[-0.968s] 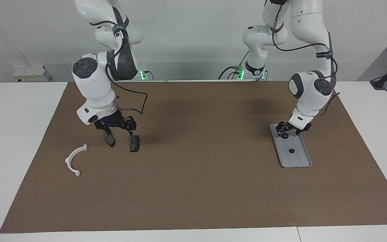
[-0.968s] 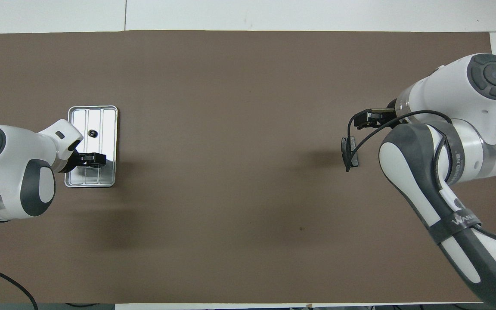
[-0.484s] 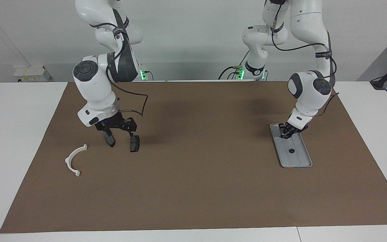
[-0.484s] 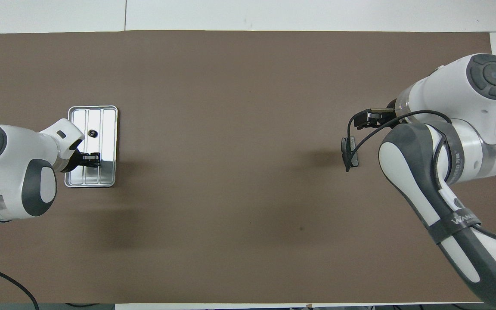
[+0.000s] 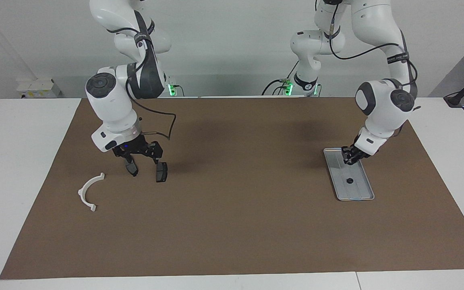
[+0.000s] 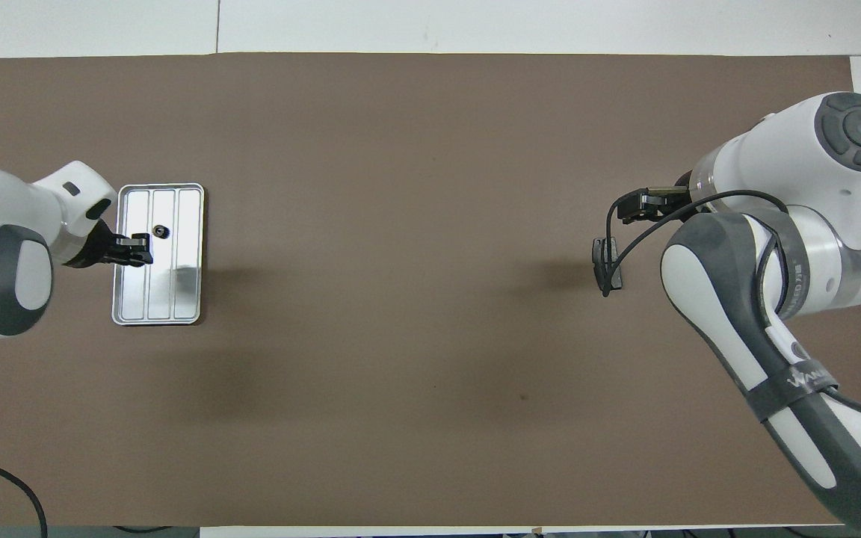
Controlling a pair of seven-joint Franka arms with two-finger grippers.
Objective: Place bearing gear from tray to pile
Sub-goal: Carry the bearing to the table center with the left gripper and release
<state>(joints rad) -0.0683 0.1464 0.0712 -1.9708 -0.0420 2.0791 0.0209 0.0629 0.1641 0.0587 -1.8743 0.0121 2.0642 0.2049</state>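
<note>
The silver tray (image 5: 360,192) lies on the mat at the left arm's end, also in the overhead view (image 6: 187,299). One small dark bearing gear (image 5: 349,181) (image 6: 159,232) lies in it. My left gripper (image 5: 351,157) (image 6: 137,250) hangs just above the tray's nearer half, fingers together on a second bearing gear that is hidden between them. The pile is at the right arm's end: a white half-ring bracket (image 5: 89,192) and a dark grey brake pad (image 5: 161,172) (image 6: 613,273). My right gripper (image 5: 145,163) hangs open over the pads, waiting. The second pad shows by its other finger.
A brown mat (image 5: 236,209) covers most of the white table. The right arm's elbow and wrist (image 6: 774,239) hide the bracket in the overhead view. A black cable (image 5: 167,121) loops beside the right wrist.
My left gripper closed on a ring-shaped gear at the tray's nearer end, rose, and moved toward the left arm's edge of the tray. The right arm barely moved.
</note>
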